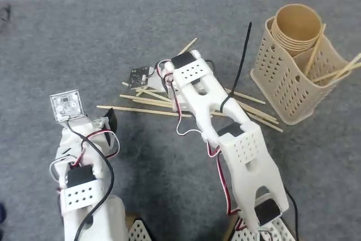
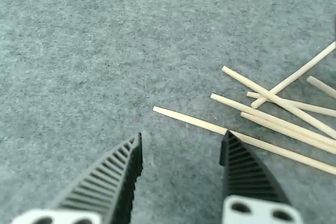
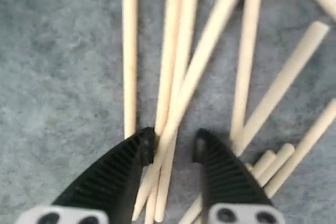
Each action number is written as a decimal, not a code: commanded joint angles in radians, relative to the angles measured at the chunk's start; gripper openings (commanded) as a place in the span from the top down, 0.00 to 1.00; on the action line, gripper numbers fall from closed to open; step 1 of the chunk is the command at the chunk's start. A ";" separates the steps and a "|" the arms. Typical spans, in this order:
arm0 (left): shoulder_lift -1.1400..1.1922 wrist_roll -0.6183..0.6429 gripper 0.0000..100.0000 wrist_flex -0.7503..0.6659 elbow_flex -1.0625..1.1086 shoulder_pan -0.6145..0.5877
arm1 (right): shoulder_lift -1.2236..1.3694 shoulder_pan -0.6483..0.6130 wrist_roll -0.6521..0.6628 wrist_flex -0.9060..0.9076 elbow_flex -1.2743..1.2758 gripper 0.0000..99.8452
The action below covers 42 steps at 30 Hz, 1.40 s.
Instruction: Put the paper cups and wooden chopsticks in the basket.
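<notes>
The paper cups [image 1: 297, 23] already sit stacked in the basket [image 1: 282, 86], which stands at about 2 o'clock on the table in the high view. A few chopsticks [image 1: 316, 46] lean beside them, so what is left is the loose pile of chopsticks [image 1: 152, 103] near the middle of the table. In the high view these sticks lie mostly along the 9-to-3 line, fanning a little toward 4 o'clock at the basket end. The right gripper [image 3: 173, 148] is down in the middle of that pile. Its jaws are partly open with nothing clamped, straddling two or three sticks [image 3: 176, 93] that run lengthwise through the gap, one of them touching or nearly touching a jaw. Because the sticks line up with the fingers rather than across them, closing would likely pinch them across their width. More than one stick may come up together. The left gripper [image 2: 181, 148] is at roughly 8 o'clock from the pile with its jaws spread wide and empty. One fingertip [image 2: 231, 150] is at the longest stick [image 2: 191, 120], near its free end. The right arm is plainly the better placed, and from its gripper the basket lies toward 3 o'clock, well apart across the table.
</notes>
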 commanded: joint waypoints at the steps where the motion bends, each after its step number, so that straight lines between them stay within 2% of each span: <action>1: -0.018 0.008 0.78 -0.026 -0.025 0.009 | -0.010 0.010 0.055 0.008 -0.003 0.96; 15: -0.018 0.008 0.78 -0.026 -0.025 0.011 | -0.067 0.016 0.058 0.044 -0.003 0.99; 20: -0.018 0.006 0.78 -0.026 -0.025 0.026 | -0.231 0.021 0.052 0.104 -0.021 0.99; 30: -0.018 0.006 0.78 -0.026 -0.025 0.026 | -0.542 0.022 -0.055 0.165 -0.020 0.99; 34: -0.018 0.006 0.78 -0.026 -0.025 0.026 | -0.731 0.085 -0.098 0.156 -0.020 0.99; 37: -0.018 0.006 0.78 -0.026 -0.025 0.026 | -0.897 0.171 -0.181 0.145 -0.020 0.99; 42: -0.018 0.006 0.78 -0.026 -0.025 0.026 | -1.101 0.386 -0.450 0.068 -0.003 0.99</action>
